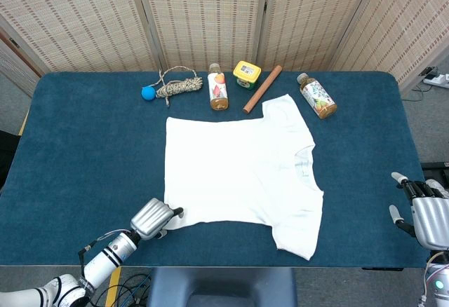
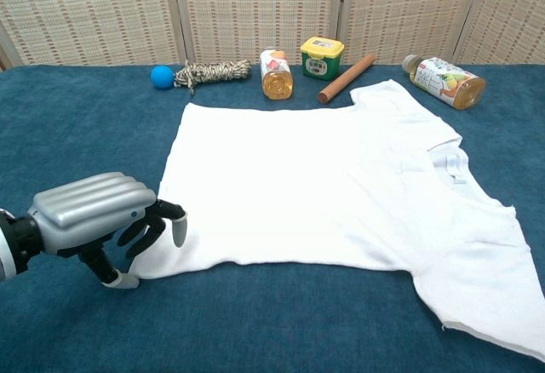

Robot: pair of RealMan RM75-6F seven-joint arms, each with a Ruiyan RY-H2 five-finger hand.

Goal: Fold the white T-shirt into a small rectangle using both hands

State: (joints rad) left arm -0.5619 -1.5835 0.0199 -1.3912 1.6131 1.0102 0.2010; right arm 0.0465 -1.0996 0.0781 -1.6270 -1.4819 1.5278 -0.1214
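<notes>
The white T-shirt (image 2: pixel 332 186) lies spread flat on the blue table (image 1: pixel 84 146), hem toward the robot's left, collar and sleeves toward its right. It is thin, limp cloth, light and likely to sag or wrinkle when lifted, so the sensible places to take hold are the corners and edges, pinched rather than scooped.

The left hand (image 2: pixel 106 220) sits at the near hem corner, fingers curled down over the cloth's edge with the thumb low beside it. Whether the fabric is actually pinched between them I cannot tell. The right hand (image 1: pixel 424 212) hovers off the table's right edge, well apart from the shirt, fingers spread and holding nothing.

Beyond the shirt lie a blue ball (image 2: pixel 162 76), a rope bundle (image 2: pixel 213 71), two bottles, a yellow jar (image 2: pixel 322 56) and a wooden rod (image 2: pixel 347 77).
</notes>
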